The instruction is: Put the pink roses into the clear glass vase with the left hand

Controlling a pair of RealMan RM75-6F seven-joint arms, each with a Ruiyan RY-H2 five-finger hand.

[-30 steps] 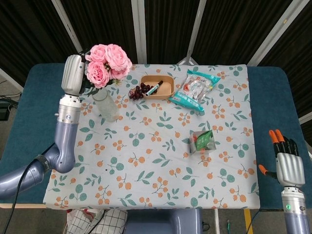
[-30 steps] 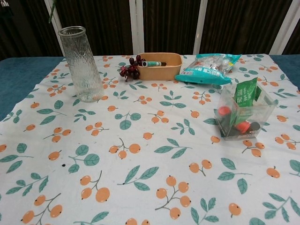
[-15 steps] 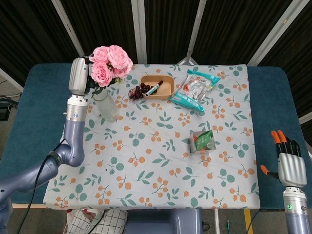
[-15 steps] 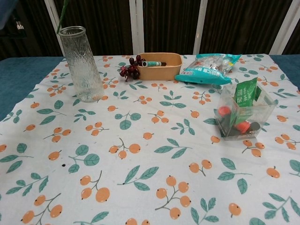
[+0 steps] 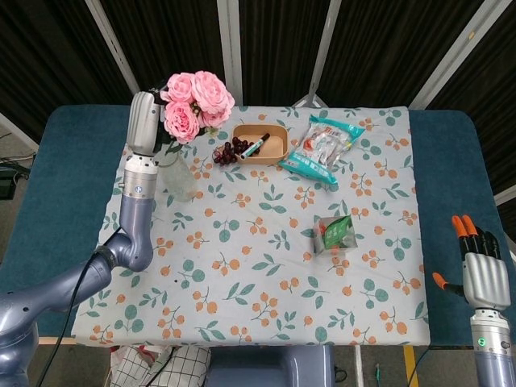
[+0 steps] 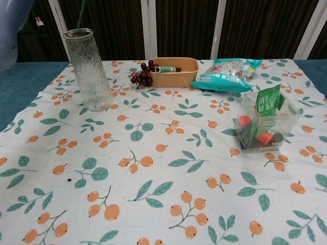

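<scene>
Left hand (image 5: 145, 121) gripping pink roses (image 5: 197, 101) over clear glass vase (image 6: 90, 69) (stem just above rim), right hand (image 5: 480, 270) empty, fingers apart

One vase (image 6: 90, 69), perhaps four roses (image 5: 198, 101)

Ribbed clear glass vase (image 6: 90, 70); matt printed cloth (image 6: 153, 168) over the bench; glossy plastic snack bag (image 6: 227, 74) beside a smooth tan tray (image 6: 173, 76); clear plastic box (image 6: 265, 125).

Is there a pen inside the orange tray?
Yes, in the head view a pen lies slanted inside the orange tray.
</scene>
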